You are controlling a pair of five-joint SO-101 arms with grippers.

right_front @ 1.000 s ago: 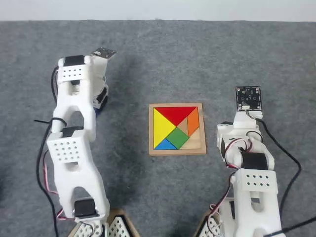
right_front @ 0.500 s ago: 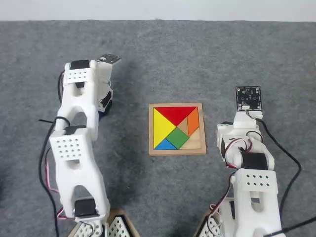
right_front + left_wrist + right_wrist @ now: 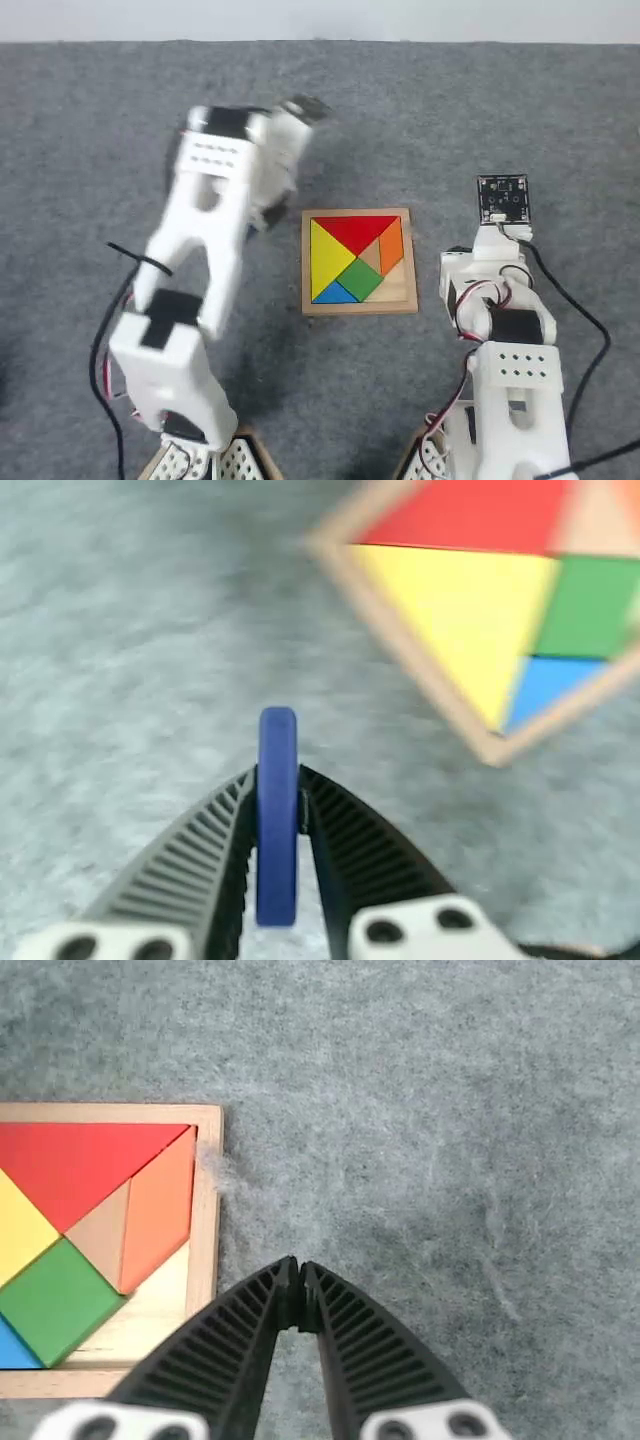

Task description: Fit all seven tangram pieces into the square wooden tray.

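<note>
- left claw [image 3: 278,780]: pinching a dark blue piece [image 3: 277,745]. The piece stands on edge between the two fingers, and its top edge sticks out past the tips.
- grey tabletop [image 3: 120,630] lies under the left claw. The piece doesn't touch it.
- wooden tray [image 3: 414,650] is beyond the left claw's tips and off to one side, apart from the blue piece. One tray corner points toward the claw.
- right claw [image 3: 298,1270]: fingers pressed together, holding nothing, over bare tabletop just beside the tray's outer rim [image 3: 208,1210].
- high view: left arm [image 3: 215,200] is left of the tray, near its upper left corner. The right arm [image 3: 500,300] is to the tray's right.
- in the tray [image 3: 360,311]:
  - red triangle [image 3: 355,228] along the top
  - yellow triangle [image 3: 328,262] at the left
  - green square [image 3: 360,275] in the middle
  - light blue triangle [image 3: 335,293] at the bottom left
  - orange piece [image 3: 392,247] at the right
  - tan triangle [image 3: 372,258] between red and green
- bare tray floor [image 3: 400,288] shows at the lower right corner.
</note>
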